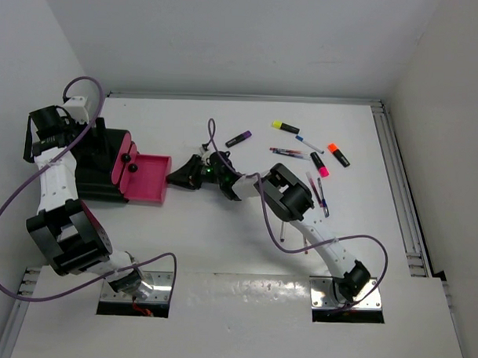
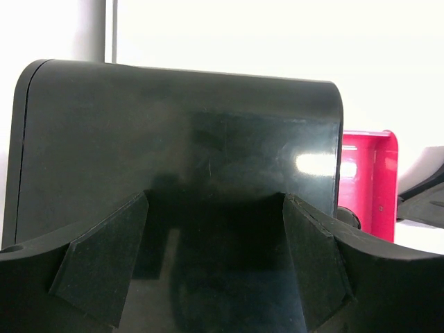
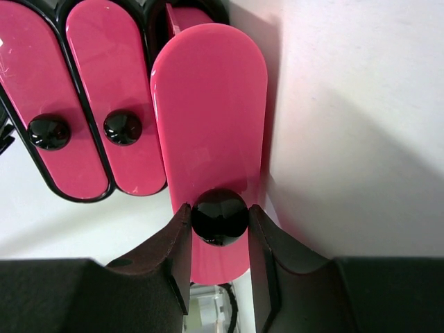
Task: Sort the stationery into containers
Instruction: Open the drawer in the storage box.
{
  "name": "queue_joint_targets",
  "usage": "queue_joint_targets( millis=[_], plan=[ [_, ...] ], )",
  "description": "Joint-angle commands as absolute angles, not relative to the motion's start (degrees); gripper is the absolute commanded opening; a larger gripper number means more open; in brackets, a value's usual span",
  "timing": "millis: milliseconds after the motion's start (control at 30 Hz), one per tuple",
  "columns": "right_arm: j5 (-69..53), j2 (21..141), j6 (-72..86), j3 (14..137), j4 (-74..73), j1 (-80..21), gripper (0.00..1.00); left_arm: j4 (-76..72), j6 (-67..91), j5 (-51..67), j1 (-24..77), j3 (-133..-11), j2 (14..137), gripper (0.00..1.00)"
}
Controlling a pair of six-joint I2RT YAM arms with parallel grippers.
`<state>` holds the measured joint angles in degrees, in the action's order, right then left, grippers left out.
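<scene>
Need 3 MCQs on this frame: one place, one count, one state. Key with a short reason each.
1. The right hand is at:
A) the open pink drawer's knob
B) the loose pens
C) the table's far edge

2. Black knobs in the right wrist view:
A) one
B) three
C) five

3. The left hand is:
A) shut on a pen
B) shut on a highlighter
C) open

Key:
1 A, its fingers press the knob from both sides.
2 B, three can be counted there.
3 C, nothing sits between its fingers; the black box lies beyond them.
</scene>
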<state>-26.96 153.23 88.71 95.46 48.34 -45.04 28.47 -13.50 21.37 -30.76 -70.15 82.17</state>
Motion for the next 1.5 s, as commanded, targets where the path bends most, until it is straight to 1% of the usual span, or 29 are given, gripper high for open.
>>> queue_joint_targets(
  millis=[0, 33, 67, 133, 167, 233, 267, 333, 467, 500, 567, 600, 633, 733, 833, 967, 1000, 1067, 1100, 1133, 1167, 1200, 1233, 1333, 1367, 1400, 1467],
  plan=[
    [-28.29, 152.58, 86.22, 92.99, 42.11, -43.77, 0.17, 42.71, -11.25, 21.53, -31.2, -65.74, 86.92, 0.85],
    [-28.47, 152.58, 86.05, 92.81, 41.58, -43.6, 0.21, 42.8, -11.25, 21.53, -31.29, -65.74, 86.84, 0.85],
    [-28.65, 152.32, 86.04, 92.29, 41.49, -43.51, 0.31, 42.72, -11.25, 21.53, -31.29, -65.74, 86.66, 0.85],
    [-29.0, 152.05, 86.13, 91.76, 41.22, -43.42, 0.42, 42.63, -11.16, 21.71, -31.2, -65.48, 86.49, 0.85],
    [-29.26, 151.62, 85.78, 91.32, 40.96, -43.33, 0.51, 42.63, -11.25, 21.62, -31.29, -65.39, 86.14, 0.85],
    [-29.79, 150.91, 84.99, 90.79, 40.0, -43.07, 0.57, 42.45, -11.34, 21.8, -31.29, -65.21, 86.04, 0.85],
    [-29.88, 150.21, 84.12, 90.44, 39.38, -43.07, 0.65, 42.45, -11.69, 21.97, -31.29, -65.21, 85.78, 0.85],
    [-29.8, 148.81, 81.58, 90.79, 35.79, -42.8, 0.73, 42.28, -11.69, 22.23, -31.38, -66.09, 85.78, 0.85],
    [-28.22, 145.39, 74.64, 91.93, 25.25, -41.75, 0.75, 42.19, -11.78, 22.76, -31.2, -67.85, 85.78, 0.85],
    [-26.39, 144.68, 70.88, 92.37, 18.0, -41.57, 0.75, 42.1, -11.78, 22.76, -31.2, -68.29, 85.78, 0.85],
    [-23.92, 143.18, 66.56, 93.69, 11.37, -41.4, 0.76, 41.92, -11.69, 22.94, -31.2, -68.47, 85.69, 0.85],
    [-22.34, 141.96, 64.1, 94.21, 4.64, -41.48, 0.77, 41.75, -11.78, 23.11, -31.11, -68.47, 85.61, 0.85],
    [-18.67, 141.42, 60.51, 94.83, 1.79, -41.4, 0.77, 41.57, -11.69, 23.29, -31.11, -68.47, 85.43, 0.85],
    [-15.83, 138.87, 57.05, 92.74, -1.84, -41.13, 0.77, 41.22, -11.86, 23.9, -31.11, -68.2, 84.55, 0.85],
    [-16.79, 134.75, 54.5, 89.74, -1.14, -39.99, 0.77, 41.13, -12.22, 24.17, -31.11, -68.2, 83.59, 0.85],
    [-19.77, 127.55, 46.43, 88.16, -1.84, -36.49, 0.73, 41.13, -12.92, 27.06, -30.94, -69.08, 82.79, 0.85],
    [-20.47, 124.05, 41.79, 87.81, -2.54, -35.43, 0.71, 41.57, -13.27, 27.85, -30.68, -69.43, 82.71, 0.85],
    [-22.14, 120.69, 37.12, 87.54, -6.39, -31.58, 0.66, 42.1, -14.06, 29.87, -30.06, -70.66, 82.62, 0.84],
    [-22.67, 119.28, 32.39, 88.06, -8.5, -30.07, 0.62, 42.19, -15.28, 30.49, -29.62, -70.93, 82.01, 0.84],
    [-22.85, 116.92, 30.08, 88.59, -11.14, -28.32, 0.54, 42.36, -15.64, 30.5, -28.14, -71.28, 81.48, 0.84],
    [-22.33, 115.76, 25.27, 88.94, -16.21, -24.91, 0.5, 42.28, -16.08, 29.8, -26.99, -71.8, 80.26, 0.83],
    [-21.72, 114.71, 23.22, 89.12, -18.61, -23.05, 0.46, 42.1, -16.61, 28.84, -26.03, -71.98, 79.72, 0.83],
    [-20.93, 112.44, 21.38, 88.51, -20.37, -19.11, 0.41, 41.93, -16.61, 27.96, -23.49, -72.07, 78.85, 0.83],
    [-15.75, 108.82, 12.41, 84.48, -25.48, -13.73, 0.37, 41.4, -16.26, 24.88, -19.27, -72.6, 76.73, 0.83],
    [-14.17, 107.07, 9.09, 83.51, -27.66, -10.4, 0.33, 41.48, -16.09, 23.92, -18.55, -72.68, 75.95, 0.83],
    [-12.5, 106.79, 7.66, 82.37, -28.99, -7.06, 0.32, 41.4, -15.39, 23.82, -17.41, -72.6, 75.68, 0.84],
    [-11.78, 108.01, 4.24, 83.22, -34.26, -4.23, 0.31, 41.4, -14.68, 23.73, -16.35, -72.6, 75.24, 0.83]
  ],
)
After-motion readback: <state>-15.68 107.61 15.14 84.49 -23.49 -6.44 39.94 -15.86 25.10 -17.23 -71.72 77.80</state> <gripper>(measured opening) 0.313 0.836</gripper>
